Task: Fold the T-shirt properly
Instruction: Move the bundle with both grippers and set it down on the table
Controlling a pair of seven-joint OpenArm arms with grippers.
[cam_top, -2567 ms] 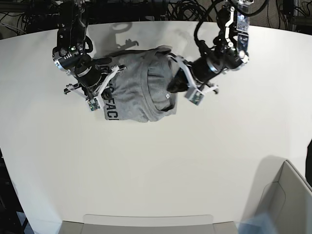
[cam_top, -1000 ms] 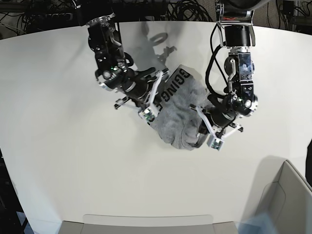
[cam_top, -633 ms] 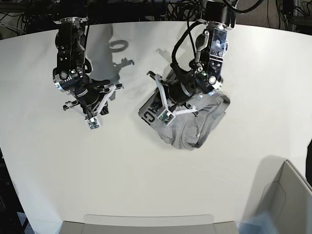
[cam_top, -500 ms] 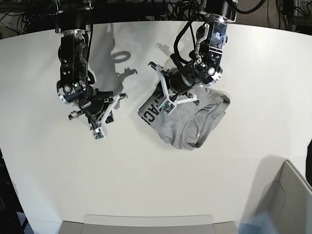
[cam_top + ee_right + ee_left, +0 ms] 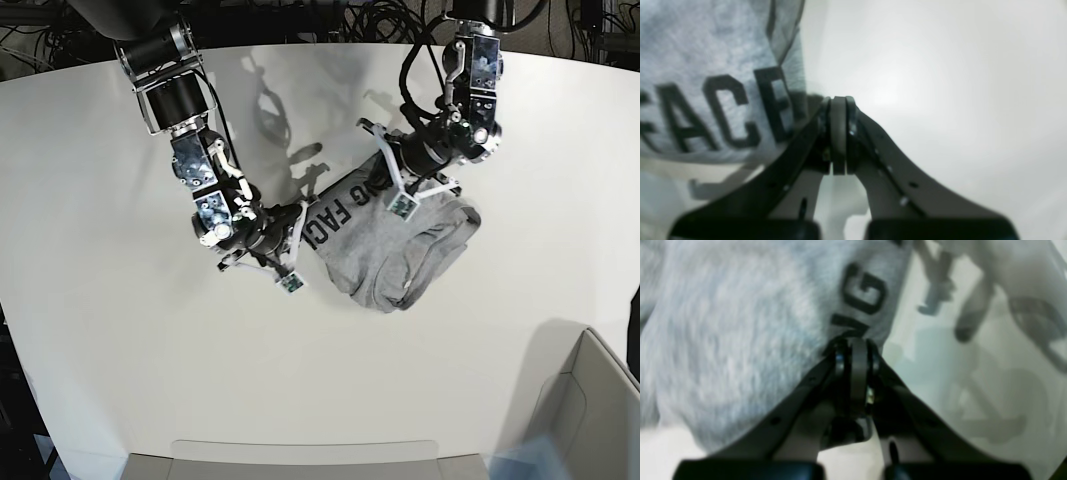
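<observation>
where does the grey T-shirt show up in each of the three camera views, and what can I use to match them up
Base: the T-shirt lies right of centre on the white table, between the two grippers.
Left wrist: it fills the upper left, right by the left gripper.
Right wrist: it sits in the upper left corner, beside the right gripper.
Shared landmark: the black block lettering along the shirt's edge.

Black block letters "FACE" are read on the grey T-shirt (image 5: 706,66) left of the right gripper's tips; "NG" is read above the left gripper's tips.
</observation>
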